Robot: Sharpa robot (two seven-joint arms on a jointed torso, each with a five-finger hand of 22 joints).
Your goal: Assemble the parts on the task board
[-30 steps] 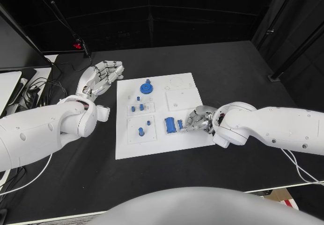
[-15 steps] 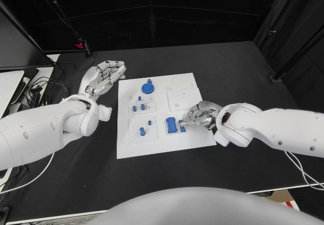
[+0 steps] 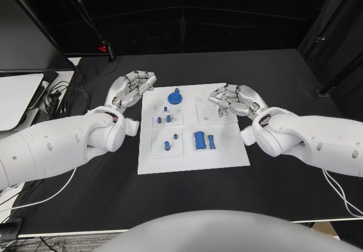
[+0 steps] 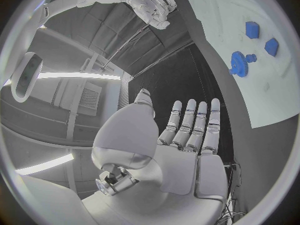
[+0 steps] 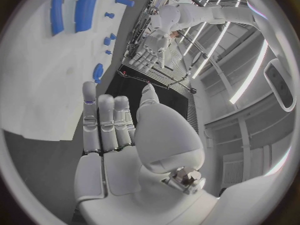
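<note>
1. The white task board (image 3: 189, 157) lies on the black table (image 3: 272, 79).
2. A blue gear (image 3: 175, 98) sits near the board's far edge.
3. A wide blue block (image 3: 200, 140) lies just beside a narrow blue bar (image 3: 212, 140).
4. The left hand (image 3: 130, 89) is beside the board's left edge, fingers spread, holding nothing.
5. The right hand (image 3: 236, 100) is over the board's far right part, fingers loosely curled, holding nothing.

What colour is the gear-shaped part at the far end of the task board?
Blue; the gear shows best in the head view.
</note>
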